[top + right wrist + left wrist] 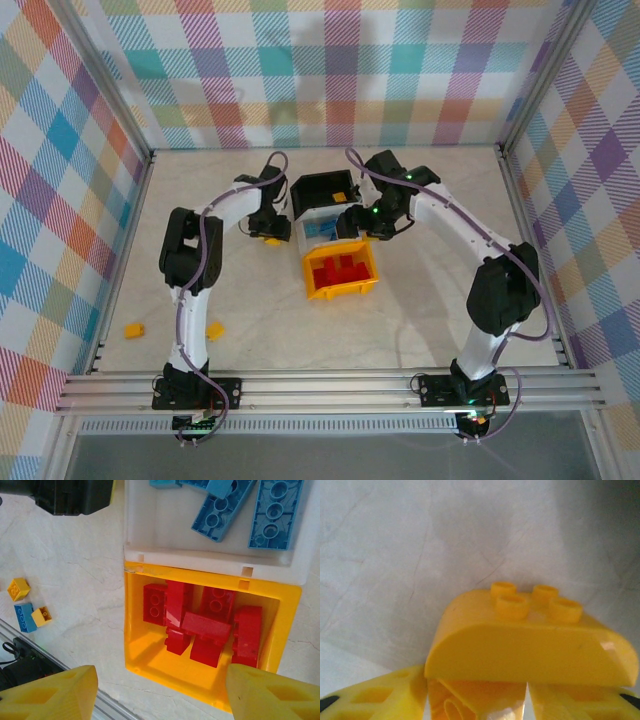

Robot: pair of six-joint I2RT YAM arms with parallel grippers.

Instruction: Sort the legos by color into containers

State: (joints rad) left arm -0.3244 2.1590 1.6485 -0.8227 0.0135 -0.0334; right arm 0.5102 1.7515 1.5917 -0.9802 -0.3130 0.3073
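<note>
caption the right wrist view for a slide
Right gripper open over red legos in the yellow bin, blue legos in the white bin

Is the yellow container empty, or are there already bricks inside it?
Not empty. Several red bricks lie piled on the floor of the yellow container, as the right wrist view shows.

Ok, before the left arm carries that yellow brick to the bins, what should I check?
1. Left gripper hold on the yellow curved four-stud plastic brick: cannot tell; it sits between the fingers, contact hidden.
2. Right gripper open and empty: ok.
3. Way to the black plastic bin: cannot tell; the right gripper hangs close by.
4. Yellow-orange plastic bin holds red bricks only: ok.
5. Table cleared: not ok; two small yellow bricks and a blue brick lie loose.
</note>
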